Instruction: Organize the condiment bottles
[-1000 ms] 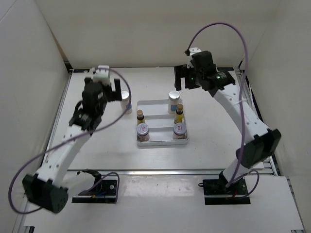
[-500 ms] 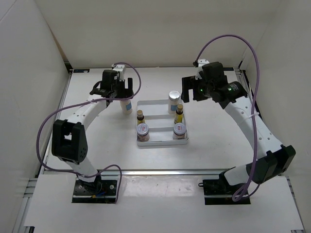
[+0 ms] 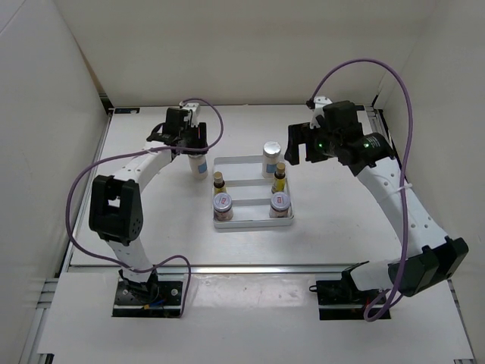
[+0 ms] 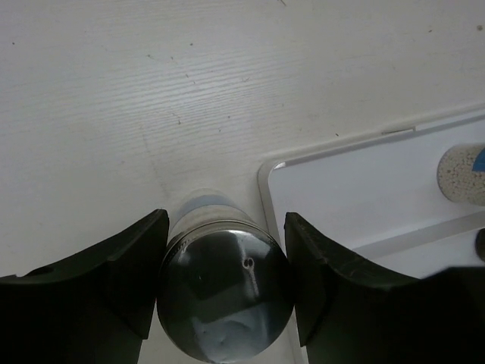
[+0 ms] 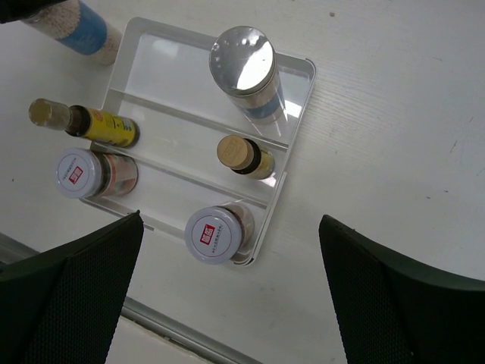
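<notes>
The left gripper's (image 4: 225,250) matte black jaws pinch the tall white bottle's (image 4: 223,299) shiny round cap, just outside the white tray's (image 4: 267,186) rounded corner. The right gripper (image 5: 231,221) hangs to the right of the tray, jaws spread.

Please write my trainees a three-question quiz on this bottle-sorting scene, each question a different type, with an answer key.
1. Count: how many bottles stand in the white tray?
2. True or false: the right gripper is shut on a squat jar.
3. Which bottle stands between the fingers of the left gripper? A) a slim amber one B) a tall white silver-capped one C) a squat red-marked jar

Key: 1) Five. 2) False: it is open and holds nothing. 3) B: the tall white bottle, standing on the table just left of the tray.
</notes>
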Controlling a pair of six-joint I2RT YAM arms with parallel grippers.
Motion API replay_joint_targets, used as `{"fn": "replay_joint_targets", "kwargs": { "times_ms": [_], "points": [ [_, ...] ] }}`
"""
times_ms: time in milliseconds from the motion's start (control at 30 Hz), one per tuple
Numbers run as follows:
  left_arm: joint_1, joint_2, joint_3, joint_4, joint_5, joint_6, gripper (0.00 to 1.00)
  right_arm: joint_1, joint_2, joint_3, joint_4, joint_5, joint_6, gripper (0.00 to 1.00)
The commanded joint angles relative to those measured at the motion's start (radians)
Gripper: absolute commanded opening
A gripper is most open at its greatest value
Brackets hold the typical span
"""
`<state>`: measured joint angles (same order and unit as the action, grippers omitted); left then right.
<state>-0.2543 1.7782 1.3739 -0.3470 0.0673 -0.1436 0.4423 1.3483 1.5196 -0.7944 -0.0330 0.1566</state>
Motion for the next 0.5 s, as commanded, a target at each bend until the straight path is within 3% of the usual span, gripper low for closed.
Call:
{"fn": "replay_joint_targets", "kwargs": {
  "times_ms": [0, 233, 467],
  "points": [
    [-0.037, -0.112, 0.076, -0.017, -0.036, -0.019, 0.29, -0.002, -0.034, -0.027, -0.005, -0.053, 0.004, 1.0],
    [-0.106, -0.188, 0.198, -0.006, -0.092, 0.019, 0.2, -0.002, -0.043, -0.055, -0.005, -0.062, 0.023, 1.0],
    [-0.126, -0.165, 0.202, -0.006, -0.002, -0.01, 0.17, -0.002, -0.052, -0.064, -0.005, -0.062, 0.023, 1.0]
  ]
}}
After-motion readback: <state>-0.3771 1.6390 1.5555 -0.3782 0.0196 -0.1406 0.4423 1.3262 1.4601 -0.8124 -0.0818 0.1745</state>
